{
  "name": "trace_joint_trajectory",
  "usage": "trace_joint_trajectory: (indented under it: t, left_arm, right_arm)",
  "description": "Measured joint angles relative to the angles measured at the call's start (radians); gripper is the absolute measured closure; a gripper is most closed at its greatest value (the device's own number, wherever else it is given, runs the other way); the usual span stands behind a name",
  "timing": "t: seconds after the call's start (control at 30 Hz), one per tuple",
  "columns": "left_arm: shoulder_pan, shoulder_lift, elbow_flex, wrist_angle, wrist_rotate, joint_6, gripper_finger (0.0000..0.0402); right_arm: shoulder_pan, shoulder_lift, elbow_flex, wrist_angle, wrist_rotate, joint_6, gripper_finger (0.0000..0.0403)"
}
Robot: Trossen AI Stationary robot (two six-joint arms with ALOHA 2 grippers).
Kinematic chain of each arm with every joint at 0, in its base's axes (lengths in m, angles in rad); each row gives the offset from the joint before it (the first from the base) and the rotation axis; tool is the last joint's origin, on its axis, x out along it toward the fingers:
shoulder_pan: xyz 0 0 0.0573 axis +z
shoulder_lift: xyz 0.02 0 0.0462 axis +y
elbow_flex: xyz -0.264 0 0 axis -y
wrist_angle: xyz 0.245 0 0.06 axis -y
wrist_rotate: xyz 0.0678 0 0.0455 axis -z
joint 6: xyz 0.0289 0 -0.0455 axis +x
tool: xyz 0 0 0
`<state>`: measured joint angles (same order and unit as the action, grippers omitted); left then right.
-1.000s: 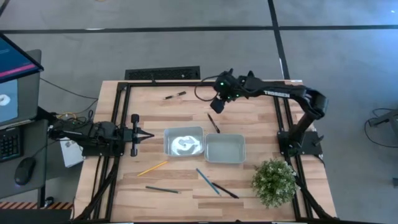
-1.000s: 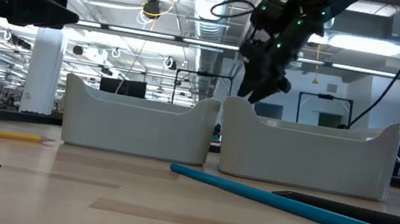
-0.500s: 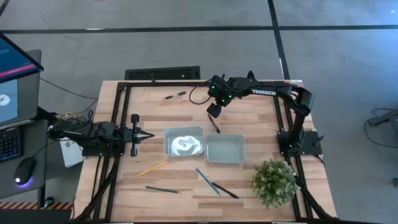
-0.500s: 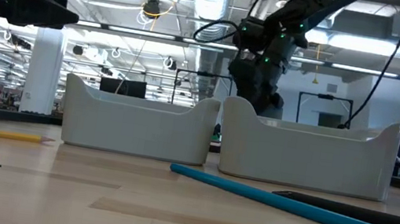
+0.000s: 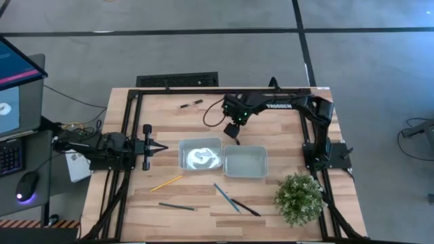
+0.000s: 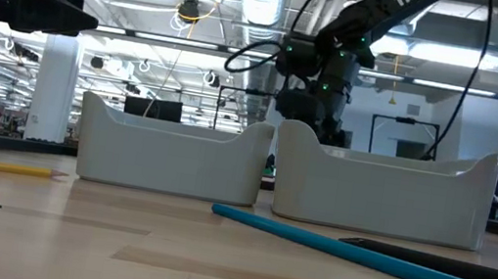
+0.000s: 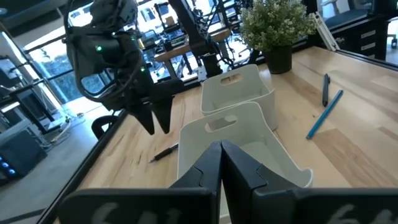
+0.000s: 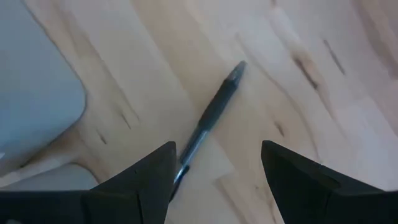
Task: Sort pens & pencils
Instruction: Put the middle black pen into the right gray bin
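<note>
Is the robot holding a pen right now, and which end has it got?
No, nothing is held. The right gripper hangs open above a black pen lying on the table, not touching it. The left gripper is shut and empty, near the bins.

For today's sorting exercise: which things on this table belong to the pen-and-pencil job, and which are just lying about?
Job:
black pens
yellow pencil
blue pencil
grey-green pencil
two white bins
open right gripper

Lying about:
potted plant
monitor
</note>
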<state>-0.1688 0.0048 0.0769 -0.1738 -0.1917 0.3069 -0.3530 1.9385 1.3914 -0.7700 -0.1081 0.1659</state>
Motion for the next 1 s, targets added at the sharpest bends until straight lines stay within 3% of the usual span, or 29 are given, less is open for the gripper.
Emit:
trace_joint_trajectory:
  t: [1.0]
  left_arm:
    - [0.0, 0.002, 0.0, -0.001, -0.007, 0.004, 0.0401]
  right_arm:
    - [0.03, 0.135, 0.006, 0.107, 0.136, 0.029, 0.0143]
